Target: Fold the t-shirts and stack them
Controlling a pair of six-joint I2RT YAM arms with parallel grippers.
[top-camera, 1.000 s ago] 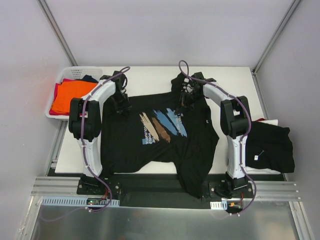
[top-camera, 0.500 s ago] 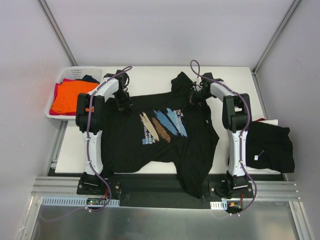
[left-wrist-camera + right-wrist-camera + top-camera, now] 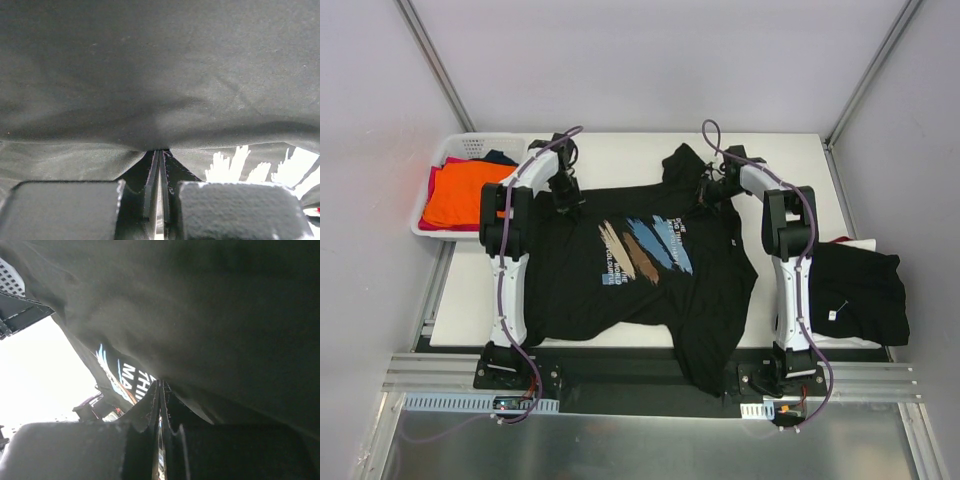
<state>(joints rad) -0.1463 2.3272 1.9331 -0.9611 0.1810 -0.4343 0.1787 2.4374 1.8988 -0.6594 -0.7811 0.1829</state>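
A black t-shirt [image 3: 640, 275] with blue, tan and brown brush strokes and white text lies spread across the white table [image 3: 620, 155], its near part hanging over the front edge. My left gripper [image 3: 564, 196] is shut on the shirt's far left edge, and my right gripper [image 3: 706, 193] is shut on its far right edge by a bunched sleeve. In the left wrist view black cloth [image 3: 160, 75] fills the frame and runs into the closed gripper [image 3: 160, 151]. The right wrist view shows the same: cloth [image 3: 225, 315] pinched in the shut gripper [image 3: 161, 383].
A white lattice basket [image 3: 445, 150] at the far left holds orange [image 3: 460, 195], red and navy t-shirts. A folded black t-shirt [image 3: 860, 290] lies at the right edge of the table. Grey walls close in the back and sides.
Both grippers have drawn the shirt's far edge toward the back of the table, the right one also shifting right. The cloth lies a little flatter. Both grips stay shut.
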